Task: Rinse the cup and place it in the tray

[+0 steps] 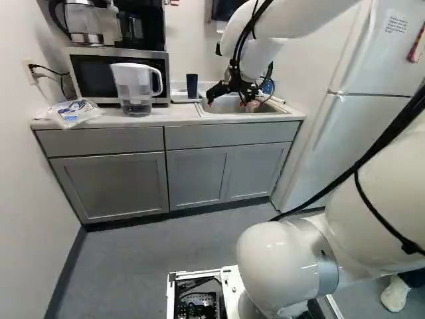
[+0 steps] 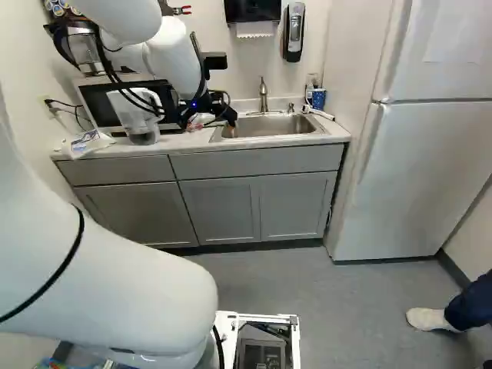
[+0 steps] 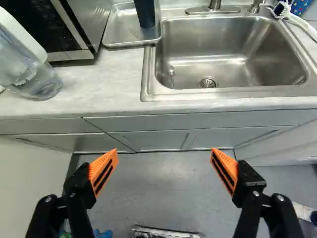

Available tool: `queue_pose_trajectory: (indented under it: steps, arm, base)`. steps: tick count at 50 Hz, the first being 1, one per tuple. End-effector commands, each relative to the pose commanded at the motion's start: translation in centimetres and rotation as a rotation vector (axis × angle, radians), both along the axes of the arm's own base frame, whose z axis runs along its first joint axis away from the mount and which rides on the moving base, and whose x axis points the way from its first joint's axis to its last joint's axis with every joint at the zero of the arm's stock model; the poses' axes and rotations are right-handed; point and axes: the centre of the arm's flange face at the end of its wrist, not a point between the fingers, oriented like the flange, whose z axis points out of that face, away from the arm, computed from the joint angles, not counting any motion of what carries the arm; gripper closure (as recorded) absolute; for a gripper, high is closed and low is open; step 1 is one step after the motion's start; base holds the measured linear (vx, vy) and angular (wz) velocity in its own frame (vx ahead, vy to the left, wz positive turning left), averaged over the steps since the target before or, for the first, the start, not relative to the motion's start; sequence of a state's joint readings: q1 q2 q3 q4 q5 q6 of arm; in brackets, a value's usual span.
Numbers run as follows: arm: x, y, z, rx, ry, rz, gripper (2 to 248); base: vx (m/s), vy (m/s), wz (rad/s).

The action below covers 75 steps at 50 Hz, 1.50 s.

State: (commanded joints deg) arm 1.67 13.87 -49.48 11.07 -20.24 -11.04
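My gripper [image 1: 228, 101] hangs over the counter's front at the sink in the left base view. In the wrist view the gripper [image 3: 164, 161] stands wide open, nothing between its orange pads. A dark blue cup [image 3: 145, 12] stands in the metal tray [image 3: 111, 30], beside the sink [image 3: 230, 79] and ahead of the fingers; its top is cut off there. The left base view shows the cup [image 1: 192, 86] upright, apart from the gripper.
A water pitcher [image 1: 135, 90] stands before the microwave [image 1: 83, 73], near a plastic bag [image 1: 74, 111]. The faucet [image 2: 264, 96] rises behind the sink. A blue patterned container [image 2: 319, 98] stands at the sink's far corner. The fridge [image 2: 415, 169] is to the right.
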Motion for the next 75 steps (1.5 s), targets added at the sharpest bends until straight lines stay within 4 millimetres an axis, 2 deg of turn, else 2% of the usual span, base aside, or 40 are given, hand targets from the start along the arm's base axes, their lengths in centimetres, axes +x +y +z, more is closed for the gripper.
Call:
queue_pose_trajectory:
  steps: [41,75]
  arm:
    - [0.0,-0.1,-0.5,-0.002,-0.007,-0.005,3]
    - [-0.5,-0.5,-3.9,-0.016,-0.059,-0.033,3]
  base:
    - [0.000,0.000,0.000]
    - [0.000,0.000,0.000]
